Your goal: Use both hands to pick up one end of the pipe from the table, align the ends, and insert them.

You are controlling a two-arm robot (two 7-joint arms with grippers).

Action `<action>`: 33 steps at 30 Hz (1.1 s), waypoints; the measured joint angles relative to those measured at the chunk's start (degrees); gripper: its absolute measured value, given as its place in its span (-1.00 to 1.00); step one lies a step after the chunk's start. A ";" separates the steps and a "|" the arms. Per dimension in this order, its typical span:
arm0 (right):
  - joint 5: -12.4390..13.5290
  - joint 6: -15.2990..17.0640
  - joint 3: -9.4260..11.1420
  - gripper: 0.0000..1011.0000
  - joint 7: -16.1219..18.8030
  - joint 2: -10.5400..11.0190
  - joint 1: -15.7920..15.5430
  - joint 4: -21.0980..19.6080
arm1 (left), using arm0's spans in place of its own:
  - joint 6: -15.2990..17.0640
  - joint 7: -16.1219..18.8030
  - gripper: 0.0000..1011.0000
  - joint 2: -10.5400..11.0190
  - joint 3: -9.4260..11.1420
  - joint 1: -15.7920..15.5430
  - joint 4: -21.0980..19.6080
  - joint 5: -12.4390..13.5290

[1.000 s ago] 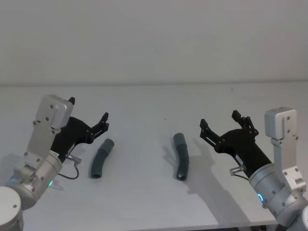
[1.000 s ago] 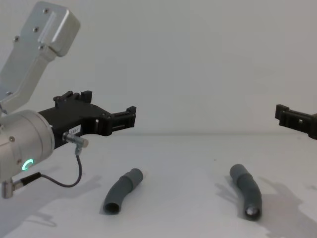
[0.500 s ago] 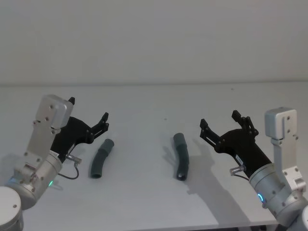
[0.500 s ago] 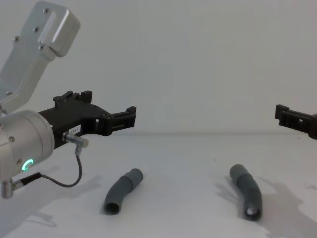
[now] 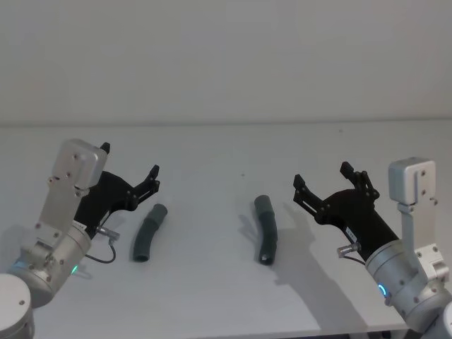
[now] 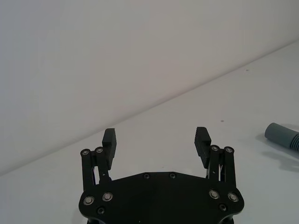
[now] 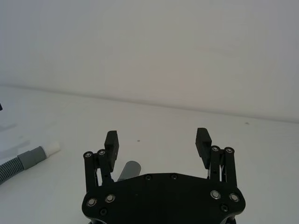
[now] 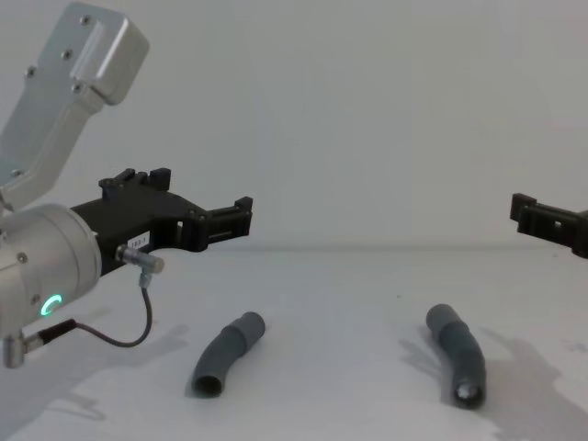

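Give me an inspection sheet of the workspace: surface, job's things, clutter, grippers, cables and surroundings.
Surface: white table, matte and unmarked.
Job's things: left pipe and right pipe lie apart on the table, neither held.
Clutter: nothing seen.
Grippers: left gripper open, raised beside the left pipe; right gripper open, raised beside the right pipe.
Cables: thin black cable loops from the left wrist.
Surroundings: plain pale wall behind the table.

On the table (image 5: 212, 152), the left pipe (image 5: 147, 234) is lying near the left gripper (image 5: 130, 160), and the right pipe (image 5: 266, 228), well apart from it, near the right gripper (image 5: 322, 174).
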 joint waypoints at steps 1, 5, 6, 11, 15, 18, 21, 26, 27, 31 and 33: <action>0.00 0.00 0.00 0.99 0.00 0.00 0.00 0.00 | 0.00 0.00 0.98 0.00 0.00 0.00 0.00 0.00; 0.00 0.00 0.00 0.99 0.00 0.00 0.00 0.00 | 0.00 0.00 0.98 -0.06 -0.01 0.00 0.00 0.01; 0.00 0.00 0.00 0.99 0.00 0.00 0.00 0.00 | 0.03 0.00 0.98 -0.09 -0.01 -0.01 0.00 0.00; 0.00 0.00 0.00 0.99 0.00 0.00 0.00 0.00 | 1.34 0.22 0.98 -0.64 -0.04 -0.10 -0.31 -0.01; 0.00 0.00 0.00 0.99 0.00 0.00 0.00 0.00 | 3.53 0.81 0.98 -1.35 0.07 -0.19 -0.88 0.00; 0.00 0.00 0.00 0.99 0.00 0.00 0.00 0.00 | 5.75 1.66 0.98 -2.09 0.33 -0.22 -1.58 0.14; 0.00 0.00 0.00 0.99 0.00 0.00 0.00 0.00 | 8.02 2.48 0.98 -2.61 0.57 -0.21 -2.21 0.45; 0.00 0.00 0.00 0.99 0.00 0.00 0.00 0.00 | 14.17 4.74 0.98 -3.95 1.33 0.12 -4.22 1.46; 0.00 0.00 0.00 0.99 0.00 0.00 0.01 0.00 | 15.03 5.17 0.98 -4.11 1.42 0.19 -4.53 1.61; 0.00 0.00 0.00 0.99 0.00 0.00 0.00 0.00 | 20.18 6.96 0.98 -4.89 1.88 0.77 -6.43 2.39; 0.00 0.00 0.00 0.99 0.00 0.00 0.00 0.00 | 22.30 7.56 0.98 -5.11 1.95 1.09 -7.33 2.62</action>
